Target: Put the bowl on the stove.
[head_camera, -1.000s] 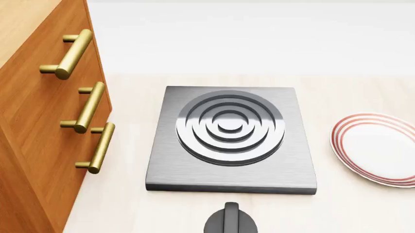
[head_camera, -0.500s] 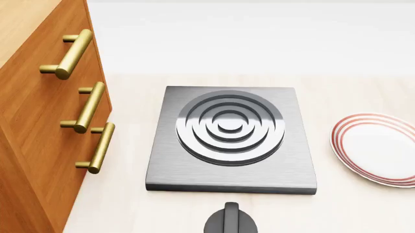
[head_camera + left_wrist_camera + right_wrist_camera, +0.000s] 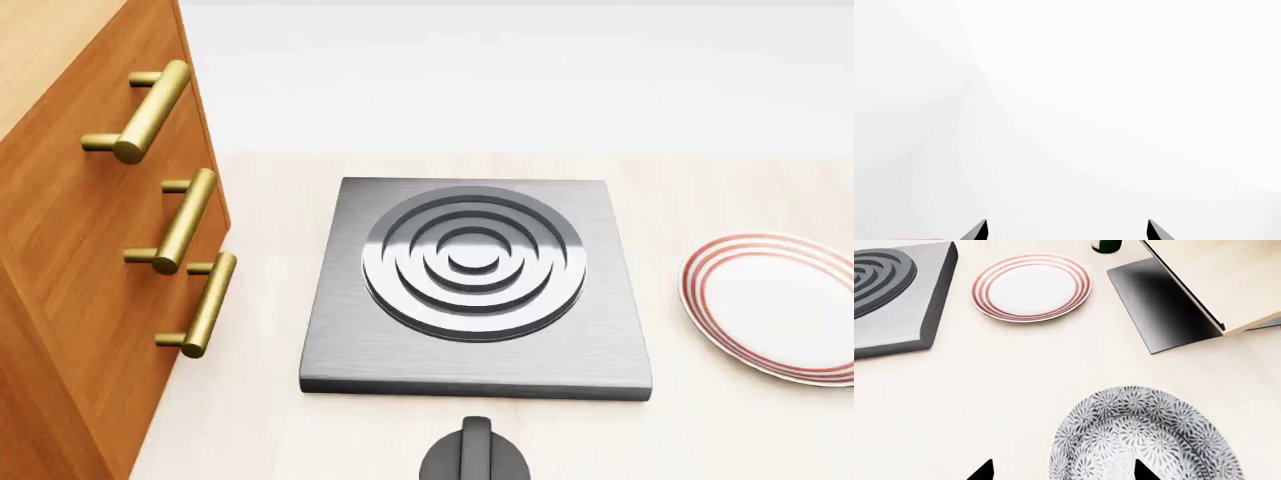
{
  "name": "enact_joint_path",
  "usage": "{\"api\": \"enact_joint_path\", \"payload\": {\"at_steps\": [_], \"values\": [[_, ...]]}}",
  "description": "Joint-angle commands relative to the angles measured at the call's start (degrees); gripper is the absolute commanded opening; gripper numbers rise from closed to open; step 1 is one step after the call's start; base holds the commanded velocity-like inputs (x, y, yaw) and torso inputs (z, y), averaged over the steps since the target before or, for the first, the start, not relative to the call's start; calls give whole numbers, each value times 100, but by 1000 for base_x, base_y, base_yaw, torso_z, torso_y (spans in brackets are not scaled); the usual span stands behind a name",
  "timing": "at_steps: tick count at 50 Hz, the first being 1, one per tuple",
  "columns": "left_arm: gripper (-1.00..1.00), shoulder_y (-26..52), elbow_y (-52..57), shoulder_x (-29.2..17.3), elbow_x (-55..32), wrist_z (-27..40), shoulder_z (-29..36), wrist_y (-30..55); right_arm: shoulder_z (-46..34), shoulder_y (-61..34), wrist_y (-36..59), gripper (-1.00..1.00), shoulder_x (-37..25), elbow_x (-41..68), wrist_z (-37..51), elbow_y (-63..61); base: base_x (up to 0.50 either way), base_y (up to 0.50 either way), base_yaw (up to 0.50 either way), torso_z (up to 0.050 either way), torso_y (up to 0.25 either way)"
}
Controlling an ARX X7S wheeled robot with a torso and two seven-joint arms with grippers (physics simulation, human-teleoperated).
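Observation:
The bowl (image 3: 1147, 440), white with a grey speckled floral pattern, stands on the pale counter in the right wrist view. My right gripper (image 3: 1063, 471) is open just above it. One dark fingertip (image 3: 1142, 471) shows over the bowl's inside and the other over bare counter, with the rim's edge between them. Farther off lies the stove (image 3: 901, 310), a dark-grey slab with ring burner. The head view has the stove (image 3: 474, 290) at its centre, with neither the bowl nor any gripper in sight. My left gripper (image 3: 1067, 231) is open before a blank white background.
A red-ringed white plate (image 3: 781, 305) (image 3: 1031, 287) lies between stove and bowl. A black knob (image 3: 474, 455) sits in front of the stove. A wooden cabinet (image 3: 80, 300) with brass handles stands left of it. A light wooden board (image 3: 1217, 277) over a dark panel (image 3: 1157, 310) lies beyond the bowl.

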State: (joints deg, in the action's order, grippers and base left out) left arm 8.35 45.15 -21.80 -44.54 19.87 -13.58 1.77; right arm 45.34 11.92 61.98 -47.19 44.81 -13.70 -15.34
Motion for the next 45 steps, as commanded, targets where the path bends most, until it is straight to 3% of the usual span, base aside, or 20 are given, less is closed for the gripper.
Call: {"api": "enact_joint_path", "payload": {"at_steps": [1,45], "values": [[100,4,-4,-30,-16,24,-8,-13,-550,-227,-243,100,164,-243,165,350,0,0,0,0,0],[100,-18,-22,-60,39,30,132,-69,-1257,-484,-552,100,407,-598,321,995,0,0,0,0,0]]}}
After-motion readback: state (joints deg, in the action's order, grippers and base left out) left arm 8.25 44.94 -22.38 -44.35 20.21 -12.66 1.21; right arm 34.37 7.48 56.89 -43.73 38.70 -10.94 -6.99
